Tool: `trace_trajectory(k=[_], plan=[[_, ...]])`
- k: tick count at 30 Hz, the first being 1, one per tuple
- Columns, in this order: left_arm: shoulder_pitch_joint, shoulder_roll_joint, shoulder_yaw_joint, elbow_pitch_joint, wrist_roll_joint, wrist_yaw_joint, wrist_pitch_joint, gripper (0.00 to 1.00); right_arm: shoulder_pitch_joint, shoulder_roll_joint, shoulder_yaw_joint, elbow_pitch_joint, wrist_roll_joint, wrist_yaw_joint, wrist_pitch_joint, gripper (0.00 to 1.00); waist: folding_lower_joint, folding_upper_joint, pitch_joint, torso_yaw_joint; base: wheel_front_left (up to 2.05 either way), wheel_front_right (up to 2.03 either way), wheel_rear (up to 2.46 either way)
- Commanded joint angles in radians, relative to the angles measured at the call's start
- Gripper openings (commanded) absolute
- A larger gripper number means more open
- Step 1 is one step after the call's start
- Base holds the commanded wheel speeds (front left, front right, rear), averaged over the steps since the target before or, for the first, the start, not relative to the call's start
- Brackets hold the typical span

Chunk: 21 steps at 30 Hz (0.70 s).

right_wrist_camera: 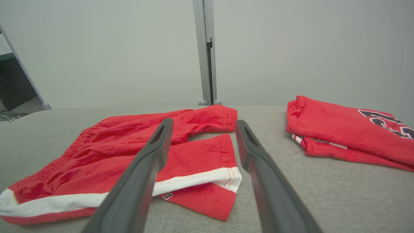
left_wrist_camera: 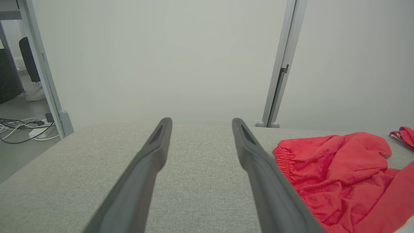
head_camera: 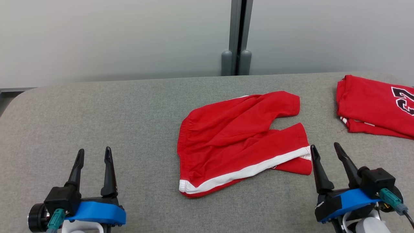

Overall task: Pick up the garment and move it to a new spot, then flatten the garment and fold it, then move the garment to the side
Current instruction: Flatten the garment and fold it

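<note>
head view: rumpled red cloth shorts with a white side stripe (head_camera: pixel 239 142) lie mid-way across the grey fabric tabletop (head_camera: pixel 97 106). the left gripper (head_camera: pixel 94 149) sits well apart from them, jaws wide and empty; the right gripper (head_camera: pixel 324 145), equally wide and empty, is just beside a leg hem. a folded red jersey with black numerals (head_camera: pixel 372 106) lies far right.

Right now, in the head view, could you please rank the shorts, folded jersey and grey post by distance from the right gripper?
1. Shorts, just left of the right gripper.
2. Folded jersey, far right.
3. Grey post, behind the table.
</note>
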<state>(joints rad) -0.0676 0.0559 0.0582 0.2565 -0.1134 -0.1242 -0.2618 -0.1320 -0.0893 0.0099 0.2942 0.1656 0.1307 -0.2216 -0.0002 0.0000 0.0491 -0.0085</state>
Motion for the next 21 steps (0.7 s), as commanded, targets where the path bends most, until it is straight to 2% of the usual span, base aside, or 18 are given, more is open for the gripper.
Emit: trace_trajectory(k=[1,11,15,21], plan=[[0.002,0.003,0.006,-0.004,0.000,-0.006,-0.004,1.00,0.013,0.001,-0.005,-0.008,-0.004,0.000,0.001,1.00,0.0002,0.0000,0.000,-0.001,0.00,0.00,0.00],[-0.029,0.008,-0.041,0.002,0.027,-0.008,-0.004,1.00,0.050,0.032,-0.020,-0.085,-0.036,0.000,0.051,1.00,0.0002,0.0000,0.002,-0.002,0.00,0.00,0.00],[-0.058,0.009,-0.124,0.025,0.020,-0.009,-0.004,1.00,0.047,0.035,-0.013,-0.089,-0.039,0.000,0.052,1.00,0.0002,0.0000,0.006,-0.002,0.00,0.00,0.00],[-0.105,0.045,-0.319,0.103,-0.045,-0.006,0.022,1.00,0.036,0.037,-0.001,-0.076,-0.034,0.000,0.052,1.00,0.0002,0.0000,0.013,-0.013,0.00,0.00,0.00]])
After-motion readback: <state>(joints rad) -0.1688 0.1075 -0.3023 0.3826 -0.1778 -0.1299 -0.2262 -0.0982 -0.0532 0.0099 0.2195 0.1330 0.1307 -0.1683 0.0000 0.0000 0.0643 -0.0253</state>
